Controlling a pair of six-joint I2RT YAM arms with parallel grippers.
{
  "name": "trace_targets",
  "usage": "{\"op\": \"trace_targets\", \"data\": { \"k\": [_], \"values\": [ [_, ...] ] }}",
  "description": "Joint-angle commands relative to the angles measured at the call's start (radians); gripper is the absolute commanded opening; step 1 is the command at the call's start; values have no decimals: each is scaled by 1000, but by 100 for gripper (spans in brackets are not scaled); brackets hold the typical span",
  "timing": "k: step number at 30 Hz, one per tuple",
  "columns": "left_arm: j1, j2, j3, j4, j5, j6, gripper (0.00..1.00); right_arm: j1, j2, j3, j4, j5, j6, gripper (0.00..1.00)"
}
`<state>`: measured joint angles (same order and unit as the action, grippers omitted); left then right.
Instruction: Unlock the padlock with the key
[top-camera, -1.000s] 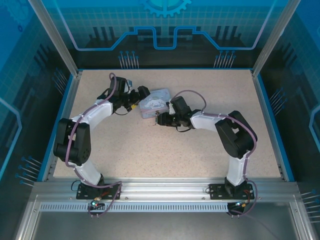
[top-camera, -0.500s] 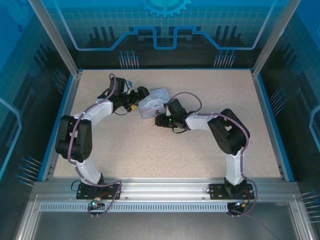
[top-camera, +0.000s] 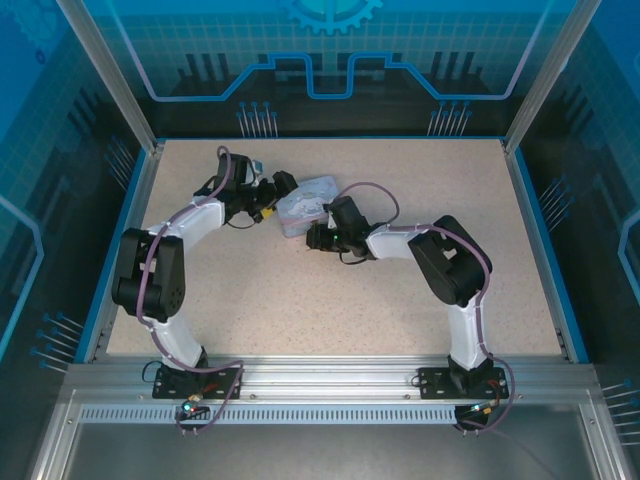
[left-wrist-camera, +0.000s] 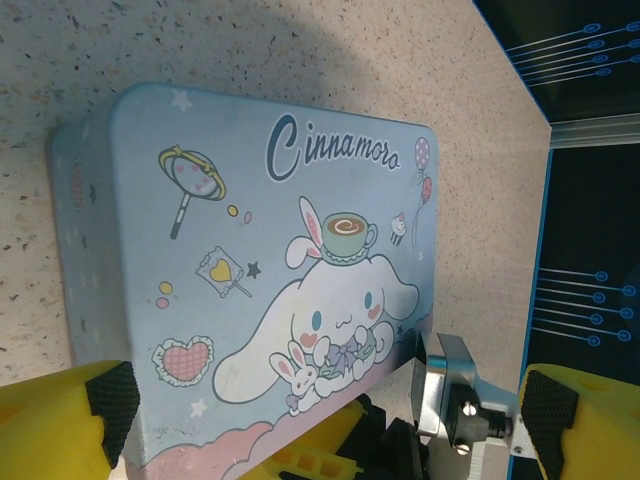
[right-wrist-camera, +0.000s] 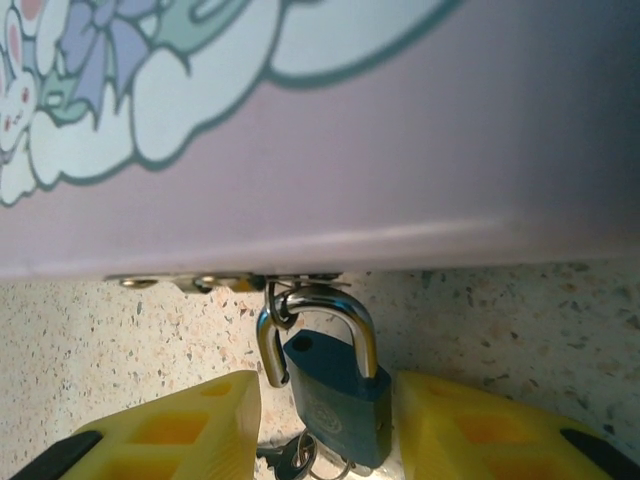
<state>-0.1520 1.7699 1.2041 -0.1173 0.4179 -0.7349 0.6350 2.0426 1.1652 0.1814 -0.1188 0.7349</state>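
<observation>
Your padlock (right-wrist-camera: 338, 400), a small blue-grey body with a silver shackle (right-wrist-camera: 318, 305), hangs from the metal hasp (right-wrist-camera: 200, 282) on the lower edge of the cartoon-printed tin (right-wrist-camera: 420, 150). The shackle is open and threaded through a ring on that hasp, and the body rests down on the speckled surface (right-wrist-camera: 560, 330).

Just below the body, at the bottom edge of the right wrist view, you can see a dark sliver with a thin ring beside it, which looks like the key (right-wrist-camera: 285, 457). You cannot tell from here whether it sits in the keyhole.

Your right gripper (right-wrist-camera: 330, 430) straddles the padlock with one yellow finger on each side. The finger on the view's right lies against the body. On the other side a narrow dark gap shows, so the jaws are apart and not clamped on it.

From above, the right gripper (top-camera: 313, 237) sits at the near side of the tin (top-camera: 308, 205), and the left gripper (top-camera: 272, 207) is just beside the tin's left end.

Your left gripper (left-wrist-camera: 330, 398) is spread wide and holds nothing. Its yellow fingers frame the tin's lid (left-wrist-camera: 250, 260) with its bunny print
</observation>
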Motion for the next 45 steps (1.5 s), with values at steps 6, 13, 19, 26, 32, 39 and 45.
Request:
{"op": "trace_targets", "data": {
  "k": [6, 13, 19, 26, 32, 39, 45],
  "values": [
    [16, 19, 22, 37, 39, -31, 99, 19, 34, -22, -8, 1, 23, 33],
    [19, 19, 25, 39, 41, -34, 99, 19, 19, -54, 0, -2, 15, 28],
    [20, 19, 27, 41, 43, -37, 99, 19, 20, -61, 0, -1, 18, 22],
    [20, 16, 30, 30, 31, -31, 99, 15, 14, -62, -10, -2, 16, 9],
    [14, 7, 51, -68, -40, 30, 99, -7, -14, -88, -3, -20, 25, 0],
    [-43, -16, 109, -278, -248, 177, 99, -35, -41, -120, 20, -64, 49, 0],
    [-103, -25, 92, -344, -390, 244, 99, -61, -65, -166, 55, -92, 67, 0]
  ]
}}
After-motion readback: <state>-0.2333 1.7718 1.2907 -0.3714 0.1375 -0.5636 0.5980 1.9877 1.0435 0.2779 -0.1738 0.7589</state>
